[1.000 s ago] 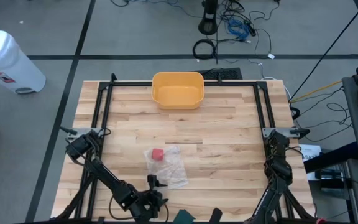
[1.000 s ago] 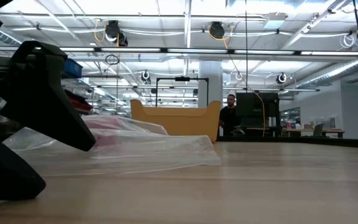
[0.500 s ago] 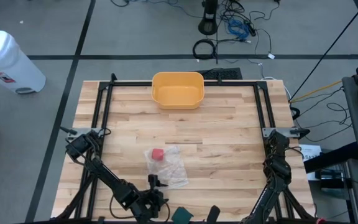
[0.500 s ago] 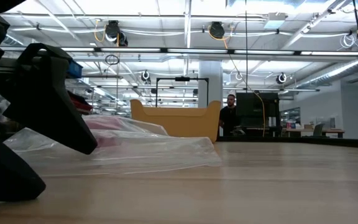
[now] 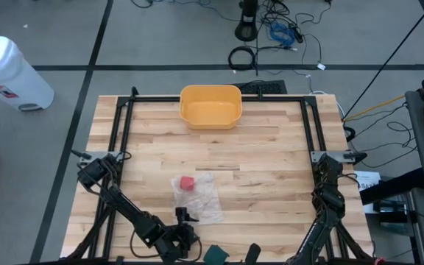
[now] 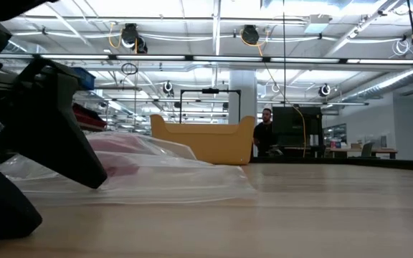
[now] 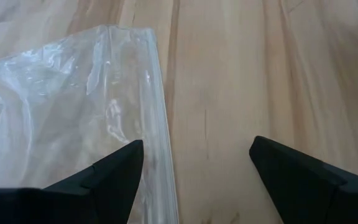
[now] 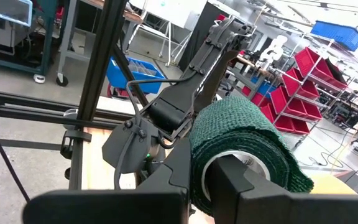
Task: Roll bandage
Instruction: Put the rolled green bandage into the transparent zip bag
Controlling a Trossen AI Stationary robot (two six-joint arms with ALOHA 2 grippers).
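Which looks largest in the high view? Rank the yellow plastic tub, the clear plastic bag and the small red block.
1. Yellow plastic tub.
2. Clear plastic bag, slightly smaller.
3. Small red block, far smallest, lying within the bag's outline.

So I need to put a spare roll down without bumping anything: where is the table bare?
Bare wood lies between the yellow plastic bin and the clear plastic bag, and across the right half. It is crowded at the near edge, where the open left gripper meets the bag.

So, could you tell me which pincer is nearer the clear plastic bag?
Left. The left pincer is open at the clear plastic bag's near edge; the right pincer, gripping the green bandage roll, sits farther off.
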